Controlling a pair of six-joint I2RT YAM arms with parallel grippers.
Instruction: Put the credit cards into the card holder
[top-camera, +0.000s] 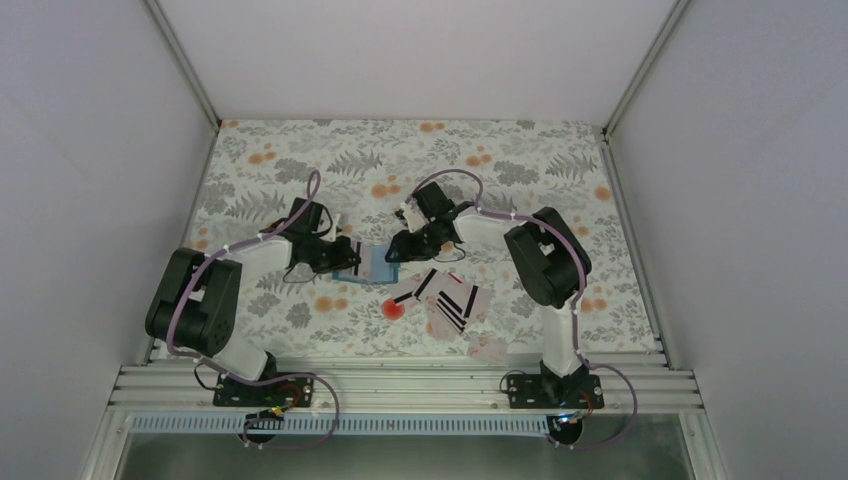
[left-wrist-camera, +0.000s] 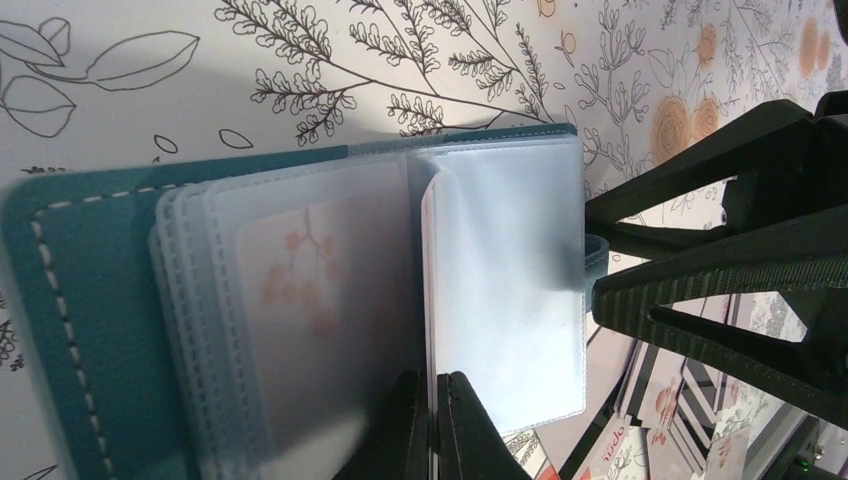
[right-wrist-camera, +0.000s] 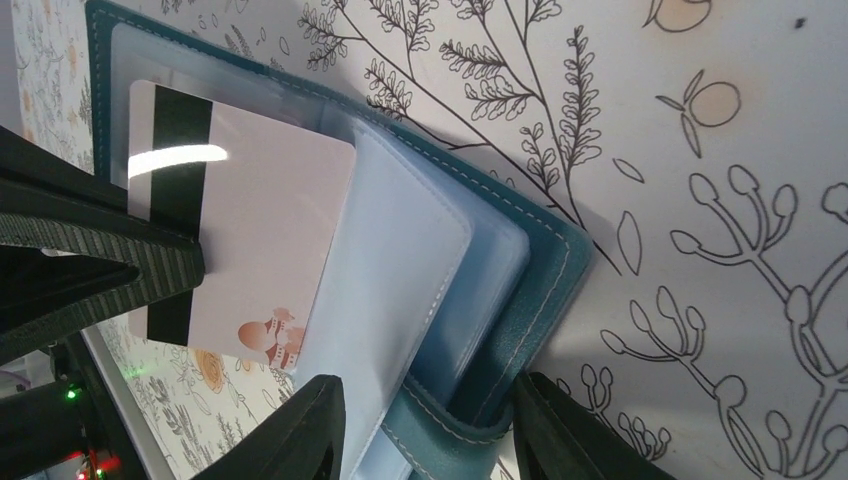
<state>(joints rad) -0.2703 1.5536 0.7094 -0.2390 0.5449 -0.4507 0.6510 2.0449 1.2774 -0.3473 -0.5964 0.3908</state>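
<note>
Right wrist view explains the arrangement best. The right jaws stand part-open astride the near edge of the card holder (right-wrist-camera: 540, 290), one side against its frosted sleeves (right-wrist-camera: 400, 260) and the other against the teal cover. They appear to clamp it so that it lies spread on the bench (right-wrist-camera: 700, 200) and cannot skid. Just beyond them, the left jaws are shut on a pale credit card (right-wrist-camera: 260, 230), pinching it at its black stripe (right-wrist-camera: 178, 200). Holding that end leaves the opposite edge free to lead into a pocket.

From the left wrist the held card shows only edge-on, rising from between the closed jaws beside a lifted sleeve (left-wrist-camera: 500, 280). I judge the insertion begun but not finished.

The remaining cards (top-camera: 450, 300) lie on the bench a little way from the right jaws, toward that arm's base, beside a red spot (top-camera: 393, 308).
</note>
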